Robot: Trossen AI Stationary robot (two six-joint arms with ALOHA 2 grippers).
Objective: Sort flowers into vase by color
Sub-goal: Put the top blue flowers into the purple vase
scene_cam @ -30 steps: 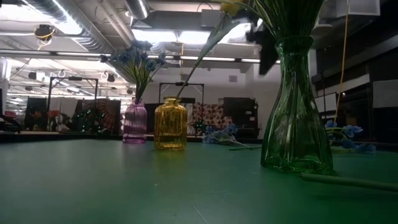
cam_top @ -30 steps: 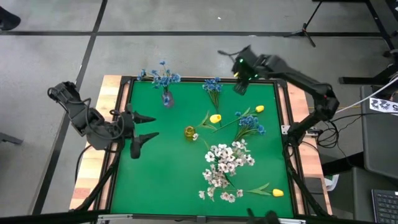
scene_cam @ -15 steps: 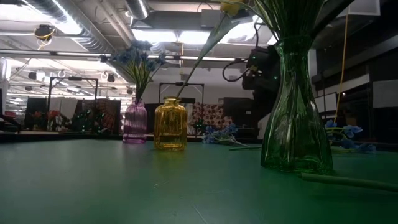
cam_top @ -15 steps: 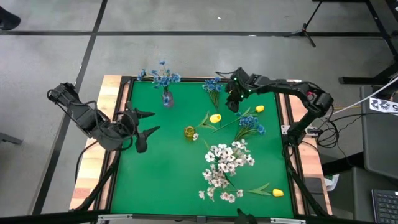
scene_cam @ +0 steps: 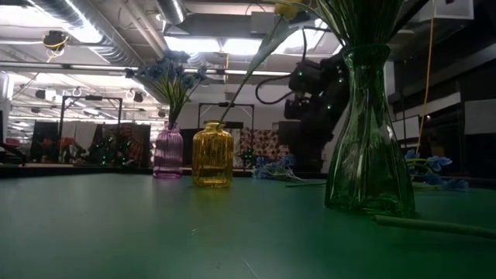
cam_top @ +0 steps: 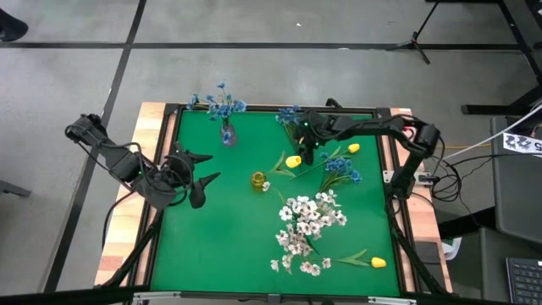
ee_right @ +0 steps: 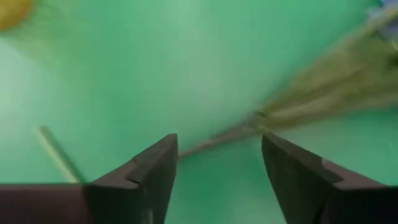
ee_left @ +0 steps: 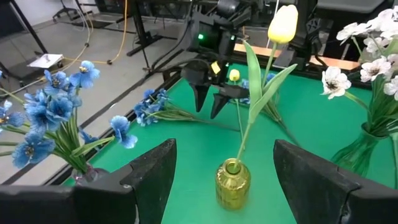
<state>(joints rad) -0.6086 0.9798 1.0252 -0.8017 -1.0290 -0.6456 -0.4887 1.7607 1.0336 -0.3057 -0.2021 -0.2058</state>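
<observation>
Right gripper has swung from the mat's 1 o'clock corner down over the blue sprig lying at 12 o'clock; fingers now wide, straddling its stems, nothing held. Pickup looks imminent. Left gripper waits at 9 o'clock, fingers wide, empty.

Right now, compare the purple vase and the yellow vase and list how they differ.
The purple vase is ribbed pink-purple glass; the yellow vase is amber. The purple vase holds a bunch of blue blossoms; the yellow vase holds one yellow tulip on a leafy stem. The purple vase stands nearer the table's far edge; the yellow vase stands nearer the middle. Both are small and upright.
</observation>
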